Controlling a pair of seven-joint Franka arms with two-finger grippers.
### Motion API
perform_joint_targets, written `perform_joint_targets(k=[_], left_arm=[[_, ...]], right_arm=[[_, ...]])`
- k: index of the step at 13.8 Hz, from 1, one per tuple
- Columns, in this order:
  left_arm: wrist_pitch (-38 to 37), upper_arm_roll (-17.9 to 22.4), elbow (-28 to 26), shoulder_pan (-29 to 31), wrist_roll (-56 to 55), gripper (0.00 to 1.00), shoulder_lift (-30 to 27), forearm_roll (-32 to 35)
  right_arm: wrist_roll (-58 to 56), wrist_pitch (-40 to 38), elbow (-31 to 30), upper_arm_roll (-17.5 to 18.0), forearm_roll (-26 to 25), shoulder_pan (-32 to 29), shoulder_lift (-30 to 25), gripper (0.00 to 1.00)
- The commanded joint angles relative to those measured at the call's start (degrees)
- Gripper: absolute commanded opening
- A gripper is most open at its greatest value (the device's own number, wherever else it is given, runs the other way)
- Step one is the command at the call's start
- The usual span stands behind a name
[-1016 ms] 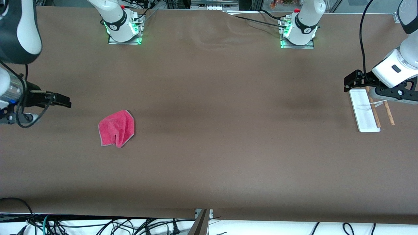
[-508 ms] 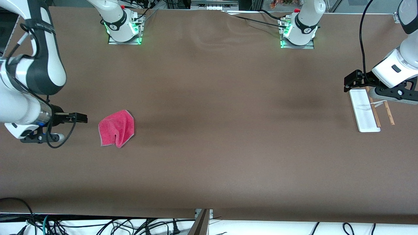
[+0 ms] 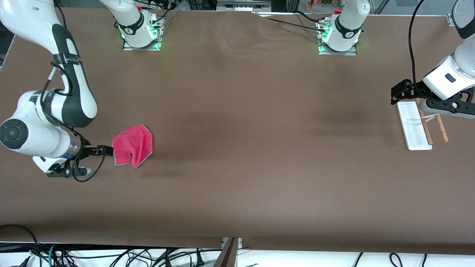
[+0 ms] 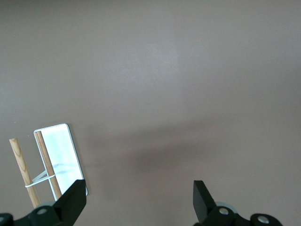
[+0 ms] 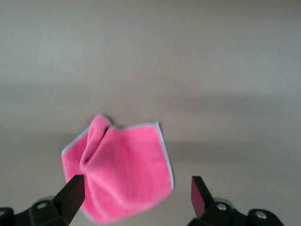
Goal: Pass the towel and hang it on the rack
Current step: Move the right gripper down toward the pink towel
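The pink-red towel (image 3: 132,145) lies rumpled on the brown table toward the right arm's end, one corner folded up (image 5: 96,129). My right gripper (image 3: 105,150) hovers low at the towel's edge, open. In the right wrist view the towel (image 5: 122,169) sits between and ahead of its spread fingers (image 5: 73,190), not touched. The rack (image 3: 413,126) rests at the left arm's end, a white base with two brown rods (image 3: 441,128). My left gripper (image 3: 399,92) waits over the rack's end, open and empty; the left wrist view shows the rack (image 4: 59,155) beside one finger (image 4: 75,197).
Both arm bases (image 3: 141,33) (image 3: 337,37) stand along the table's back edge. A black cable (image 3: 411,44) hangs by the left arm. Cables and a metal post are past the front edge. Bare brown table spans between towel and rack.
My right arm has swung down and toward the towel, bringing its gripper from well off the cloth to its edge. The left arm, towel and rack have not moved.
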Motion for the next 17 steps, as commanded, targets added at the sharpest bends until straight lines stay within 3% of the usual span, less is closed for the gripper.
perform_joint_targets(k=[1,7,17], left_arm=[[-0.87,-0.07,0.28,0.04,0.46,1.0,-0.69,0.04],[-0.87,-0.07,0.28,0.13,0.46,1.0,-0.69,0.04],[-0.87,-0.07,0.28,0.22,0.46,1.0,-0.69,0.04]], right_arm=[[-2.92,5.26,0.92,0.28,0.75,-0.29,2.96,1.0],[-3.1,13.97,0.83,0.2,0.75,-0.38,8.15,1.0],[-8.11,14.33,-0.22,0.19,0.84,-1.43,10.79,1.0]])
